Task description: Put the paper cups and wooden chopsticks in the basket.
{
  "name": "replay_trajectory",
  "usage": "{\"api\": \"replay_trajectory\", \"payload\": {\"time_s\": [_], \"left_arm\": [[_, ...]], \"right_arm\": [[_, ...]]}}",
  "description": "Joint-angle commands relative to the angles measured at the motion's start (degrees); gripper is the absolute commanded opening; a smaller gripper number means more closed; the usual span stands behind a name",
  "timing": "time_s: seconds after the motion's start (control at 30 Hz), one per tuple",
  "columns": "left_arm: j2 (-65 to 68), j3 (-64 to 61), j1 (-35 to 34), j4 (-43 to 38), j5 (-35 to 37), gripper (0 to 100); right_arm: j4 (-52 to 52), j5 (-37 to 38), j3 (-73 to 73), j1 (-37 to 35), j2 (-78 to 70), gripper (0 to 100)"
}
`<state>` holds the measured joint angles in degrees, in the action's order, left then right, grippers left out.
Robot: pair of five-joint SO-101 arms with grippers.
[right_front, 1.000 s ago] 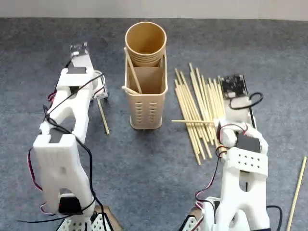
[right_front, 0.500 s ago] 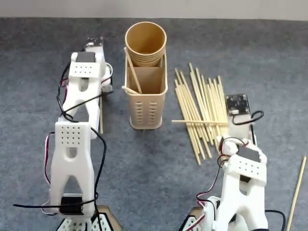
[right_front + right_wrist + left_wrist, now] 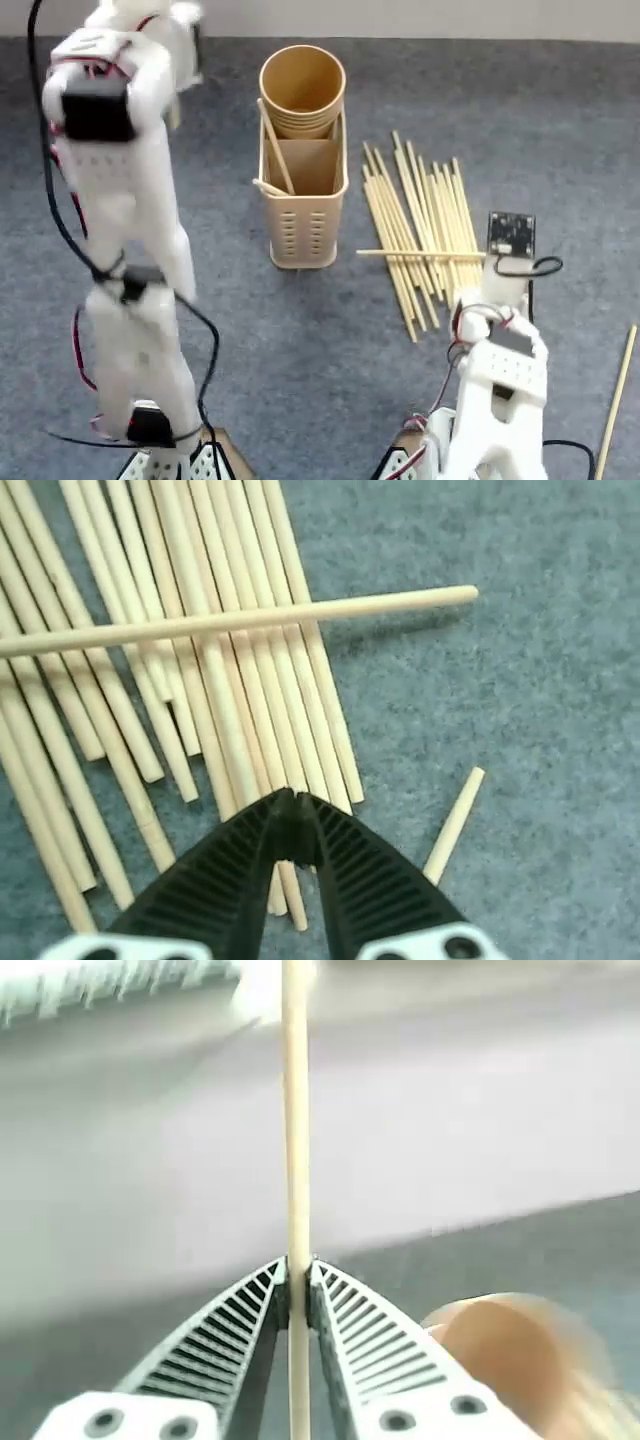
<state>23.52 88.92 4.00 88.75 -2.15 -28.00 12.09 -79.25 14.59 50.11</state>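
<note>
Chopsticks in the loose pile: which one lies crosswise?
The single chopstick lying on top of the pile, roughly at right angles to it; the rest lie nearly parallel, fanned lengthwise.

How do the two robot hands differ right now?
The left hand pinches one wooden chopstick; the right hand looks empty. The left hand is high above the table, while the right hand sits low over the chopstick pile. Both hands are closed.
</note>
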Motion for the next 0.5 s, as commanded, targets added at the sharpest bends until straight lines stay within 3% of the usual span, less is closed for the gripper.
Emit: {"api": "replay_trajectory", "payload": {"time_s": [0.0, 0.07, 0.1, 0.2, 0.33, 0.47], "left_arm": [[-13.49, -3.65, 16.22, 6.24, -5.71, 0], [-15.08, -6.73, 24.22, 11.6, -8.0, 0], [-14.2, -8.84, 25.1, 13.01, -8.26, 0], [-7.6, -12.79, 21.23, 8.97, -6.77, 0], [-0.13, -5.14, 22.2, 5.27, -5.54, 0], [-0.66, 6.81, 26.77, 5.8, -12.4, 0]], "right_arm": [[-2.86, -0.7, -5.58, -1.19, 20.88, 0.6], [-9.36, -0.35, -9.45, -3.38, 34.59, 0.6], [-12.35, -0.35, -11.21, -3.91, 41.36, 0.6], [-19.91, 2.02, -17.54, -3.56, 57.27, 0.6], [-12.97, 4.66, -20.79, -3.47, 48.66, 0.6], [-7.52, 4.92, -20.79, -3.65, 44.53, 0.6]]}}
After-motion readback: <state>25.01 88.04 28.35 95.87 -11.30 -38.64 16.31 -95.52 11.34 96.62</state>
